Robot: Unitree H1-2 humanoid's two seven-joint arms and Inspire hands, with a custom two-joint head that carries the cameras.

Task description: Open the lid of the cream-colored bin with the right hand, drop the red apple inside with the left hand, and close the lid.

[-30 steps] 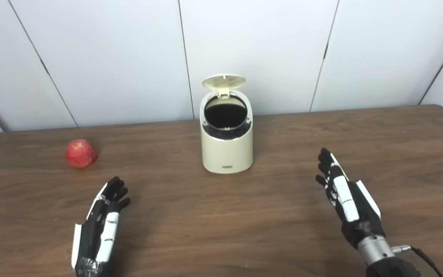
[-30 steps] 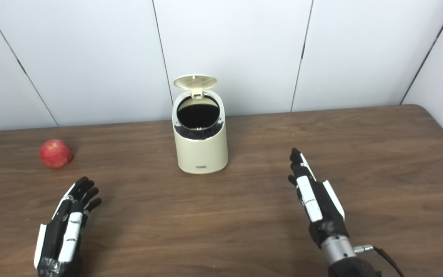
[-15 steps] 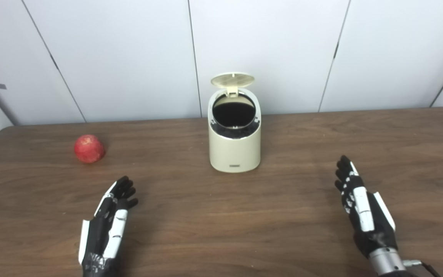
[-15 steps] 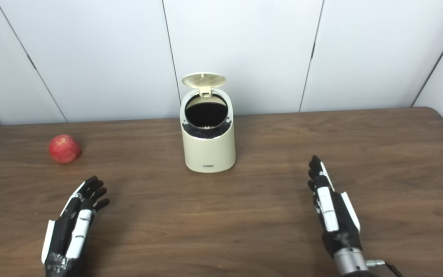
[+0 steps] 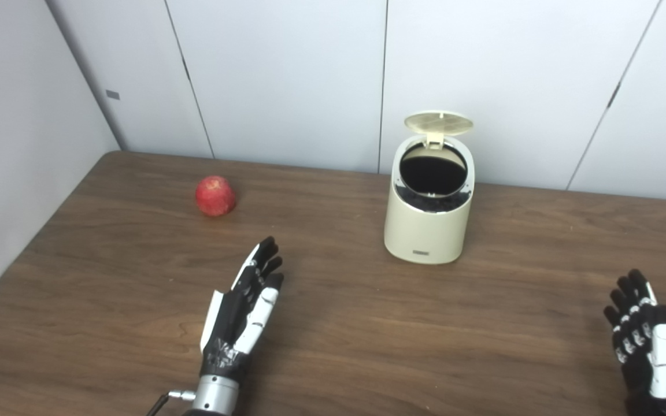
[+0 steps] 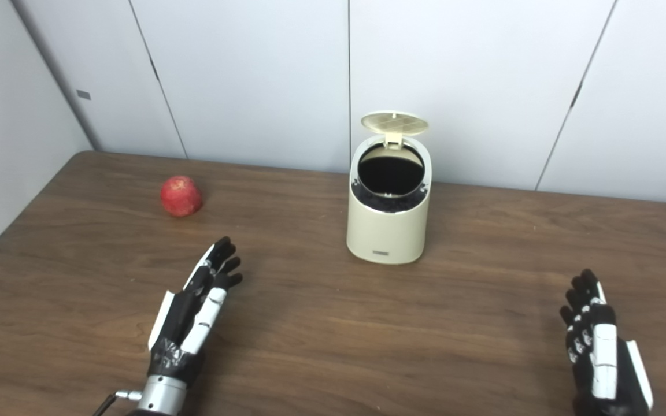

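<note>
We see the brown worktop with its left edge running along a grey side wall and its back edge against white wall panels; the rounded back-left corner is in view. Wide bare wood lies between the two hands and ahead of both sets of fingers, nothing in the way

Left hand is low over the worktop at bottom centre-left, fingers stretched and spread, released, grasping nothing. Red apple sits on the worktop ahead of those fingers and a bit to their left, apart from them, near the back-left corner, well clear of the edges

Right hand is at the bottom-right corner, partly cut by the frame edge, fingers straight and apart, released, holding nothing. Open wood runs from them up to the bin

Cream-colored bin stands upright ahead of and to the right of the left fingers, ahead of and to the left of the right fingers, well apart from both, close to the back edge. Its lid is up, hinged at the rear, standing open over the round mouth. Inside we see only dark; we cannot tell whether anything is in it. Apple is outside the bin, well to its left
</note>
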